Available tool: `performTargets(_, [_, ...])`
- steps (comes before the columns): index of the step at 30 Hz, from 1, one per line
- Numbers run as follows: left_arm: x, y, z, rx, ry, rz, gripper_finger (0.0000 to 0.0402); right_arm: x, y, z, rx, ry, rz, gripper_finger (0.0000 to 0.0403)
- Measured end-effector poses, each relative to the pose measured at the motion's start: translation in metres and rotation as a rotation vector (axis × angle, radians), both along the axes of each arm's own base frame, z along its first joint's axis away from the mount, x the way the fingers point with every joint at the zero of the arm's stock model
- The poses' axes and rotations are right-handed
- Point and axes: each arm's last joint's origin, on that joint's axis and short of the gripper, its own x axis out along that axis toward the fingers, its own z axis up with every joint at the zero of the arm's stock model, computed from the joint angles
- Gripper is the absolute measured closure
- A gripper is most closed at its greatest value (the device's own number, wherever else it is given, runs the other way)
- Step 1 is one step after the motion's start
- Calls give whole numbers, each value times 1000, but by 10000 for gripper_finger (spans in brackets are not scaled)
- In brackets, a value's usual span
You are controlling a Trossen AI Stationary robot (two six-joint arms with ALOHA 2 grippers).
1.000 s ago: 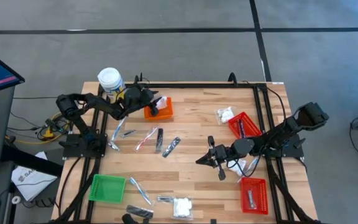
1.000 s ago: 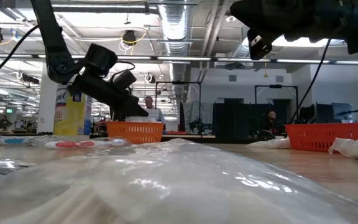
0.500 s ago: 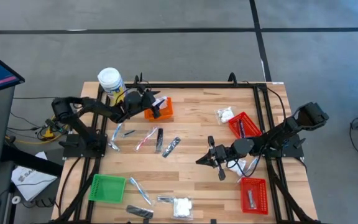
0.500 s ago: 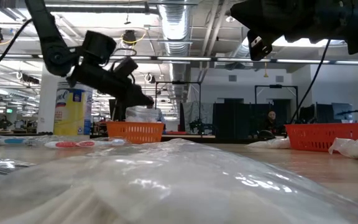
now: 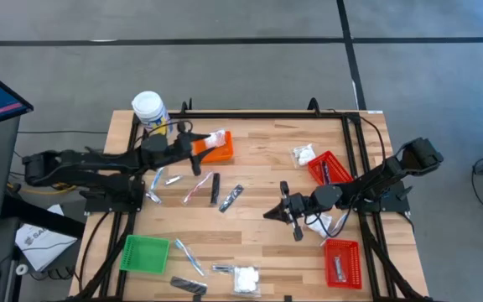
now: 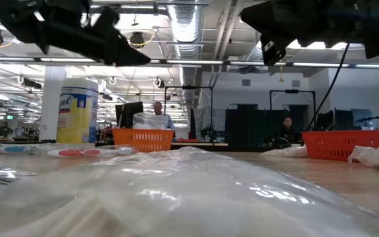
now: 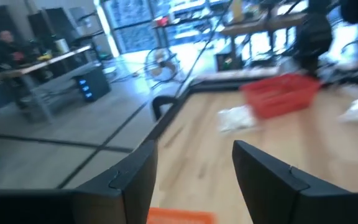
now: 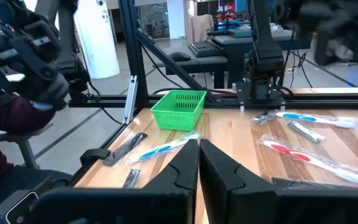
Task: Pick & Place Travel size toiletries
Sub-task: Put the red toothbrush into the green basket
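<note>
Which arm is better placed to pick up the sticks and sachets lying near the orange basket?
Left. Its gripper, jaws open, hangs beside the orange basket, high above the table. The right gripper waits shut, farther away.

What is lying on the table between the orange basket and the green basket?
High view: between the orange basket and the green basket lie wrapped toothbrushes and a dark sachet on wood.

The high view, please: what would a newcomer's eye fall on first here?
Probably the orange basket at the table's far left, with a white packet lying in it and the left end effector, open, just beside it. Next, the red baskets on the right side, where the shut right end effector hangs over mid-table. Last, the green basket at the near left.
</note>
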Motion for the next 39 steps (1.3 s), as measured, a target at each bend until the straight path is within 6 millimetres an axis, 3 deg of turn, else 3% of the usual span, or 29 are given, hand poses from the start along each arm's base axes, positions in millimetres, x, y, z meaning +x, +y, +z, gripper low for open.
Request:
performTargets(7, [-17,-30,8,-130,17,-113,224,0,0,0,0,0,0,395])
performTargets(20, [-43,-62,-30,-348,413,-12,236,0,0,0,2,2,1,395])
performTargets(27, [-52,-71,-39,-374,531,-25,240,0,0,0,38,9,-1,395])
performTargets(31, [-53,-73,-41,-403,536,-19,240,0,0,1,46,5,-2,395])
performTargets(35, [-51,-73,-41,-542,464,63,245,0,0,1,47,2,-2,395])
performTargets(39, [-44,-83,-42,-569,455,-21,248,0,0,1,57,-1,-2,395])
